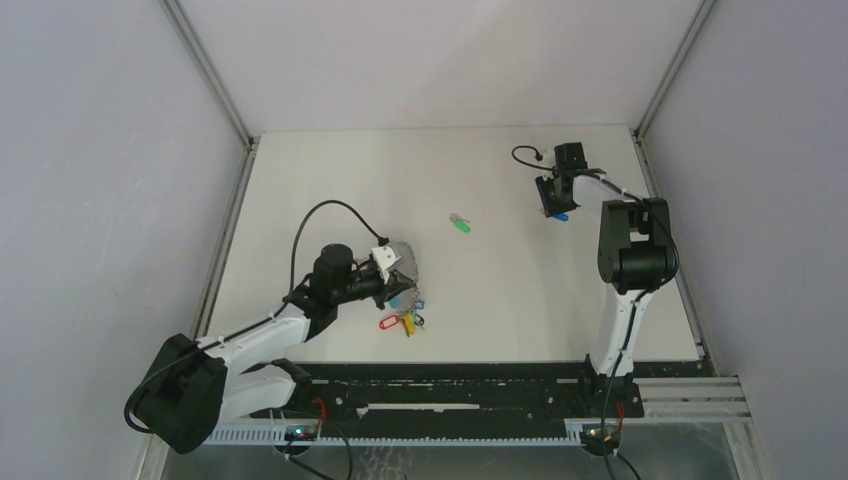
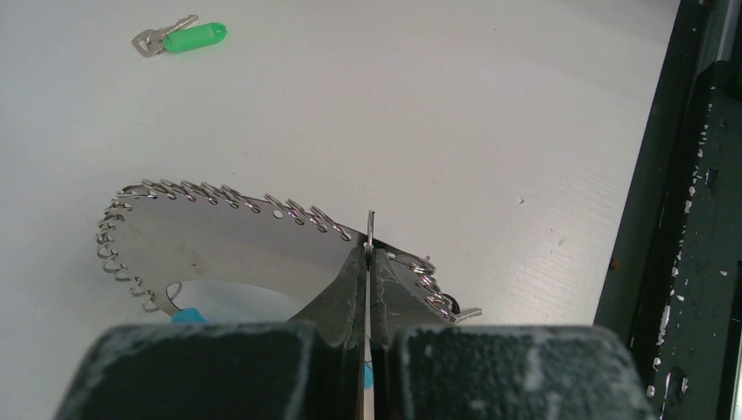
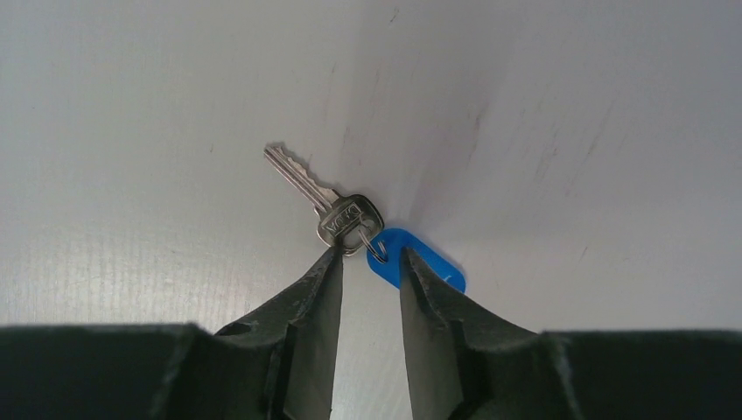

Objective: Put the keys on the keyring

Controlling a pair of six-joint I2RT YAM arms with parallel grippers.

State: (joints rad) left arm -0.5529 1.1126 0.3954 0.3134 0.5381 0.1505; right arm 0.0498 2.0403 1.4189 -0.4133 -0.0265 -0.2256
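Observation:
The keyring (image 1: 402, 256) is a silver ring edged with small wire loops, lying left of centre with turquoise, red, yellow and green tags (image 1: 402, 320) beside it. My left gripper (image 1: 393, 272) is shut on its thin wire; in the left wrist view the gripper (image 2: 369, 254) pinches the wire at the keyring's (image 2: 219, 236) edge. A green key (image 1: 460, 225) (image 2: 188, 37) lies alone mid-table. My right gripper (image 1: 553, 203) (image 3: 372, 255) is open, its tips either side of the blue key (image 3: 337, 214) and its blue head (image 3: 429, 262). I can make out an orange-yellow key by the red tag.
A black rail (image 1: 450, 385) runs along the near table edge and shows as a dark strip in the left wrist view (image 2: 682, 219). Grey walls close the table on three sides. The right arm's cable (image 1: 522, 155) loops near the far right corner.

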